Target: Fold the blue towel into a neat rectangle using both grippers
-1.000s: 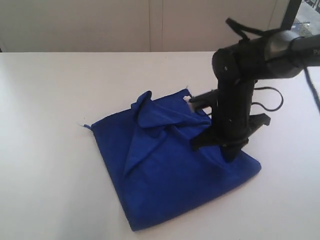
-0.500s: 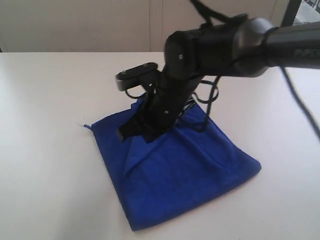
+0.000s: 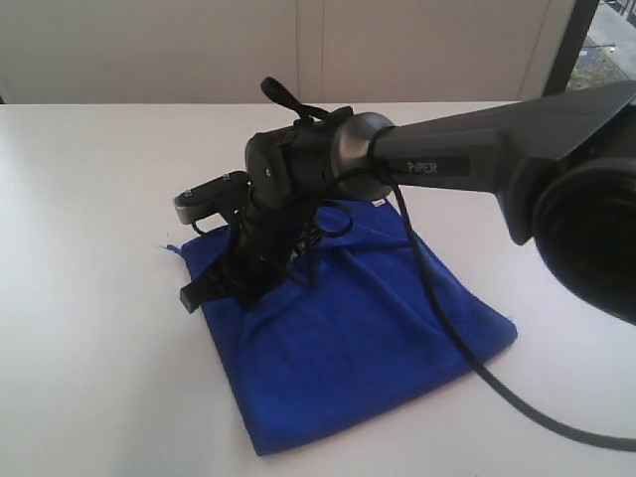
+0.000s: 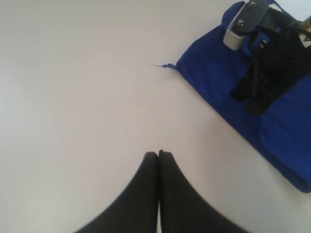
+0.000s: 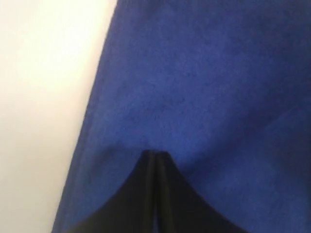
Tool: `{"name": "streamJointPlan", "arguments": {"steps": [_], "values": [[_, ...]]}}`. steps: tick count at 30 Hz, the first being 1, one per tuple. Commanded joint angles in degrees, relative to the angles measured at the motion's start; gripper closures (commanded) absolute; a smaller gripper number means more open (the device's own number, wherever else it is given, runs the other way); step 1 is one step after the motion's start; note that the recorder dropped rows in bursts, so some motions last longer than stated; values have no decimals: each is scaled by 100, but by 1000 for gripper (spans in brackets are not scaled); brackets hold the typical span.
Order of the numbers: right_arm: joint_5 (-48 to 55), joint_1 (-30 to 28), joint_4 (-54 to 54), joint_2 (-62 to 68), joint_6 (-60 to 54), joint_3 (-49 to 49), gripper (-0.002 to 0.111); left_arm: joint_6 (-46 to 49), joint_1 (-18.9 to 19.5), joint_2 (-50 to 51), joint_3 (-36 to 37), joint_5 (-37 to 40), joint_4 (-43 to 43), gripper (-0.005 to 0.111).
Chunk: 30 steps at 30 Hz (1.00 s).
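Blue towel (image 3: 368, 338) lies mid-table w/ R gripper (image 3: 204, 291) shut, tips down on its 9 o'clock edge, nothing visibly pinched, so R arm's nearer; L gripper (image 4: 158, 154) shut, empty, over table (image 4: 73, 97), well apart.

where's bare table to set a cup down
Wide bare table lies left of the blue towel, plus a strip behind it up to the table's far edge. It is crowded over the towel's left part, where the right hand sits low over it.
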Motion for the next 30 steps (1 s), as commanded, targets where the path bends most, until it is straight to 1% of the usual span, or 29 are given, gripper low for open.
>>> {"name": "streamJointPlan", "arguments": {"steps": [1, 8, 10, 13, 20, 25, 30], "values": [[-303, -2, -19, 331, 335, -212, 108, -2, 6, -39, 30, 76, -58, 107], [-904, -107, -386, 539, 1327, -400, 108, -2, 6, -39, 30, 76, -58, 107], [-1074, -192, -538, 576, 1721, -449, 108, -2, 6, -39, 30, 76, -58, 107], [-1215, -394, -607, 655, 1991, -505, 108, -2, 6, -39, 30, 76, -58, 107], [-1307, -776, -608, 844, 2025, -589, 108, -2, 6, -39, 30, 76, -58, 107], [-1358, -805, -608, 844, 1978, -589, 108, -2, 6, -39, 30, 76, -58, 107], [-1182, -805, -596, 599, 1977, -685, 108, -2, 6, -39, 30, 76, -58, 107]]}}
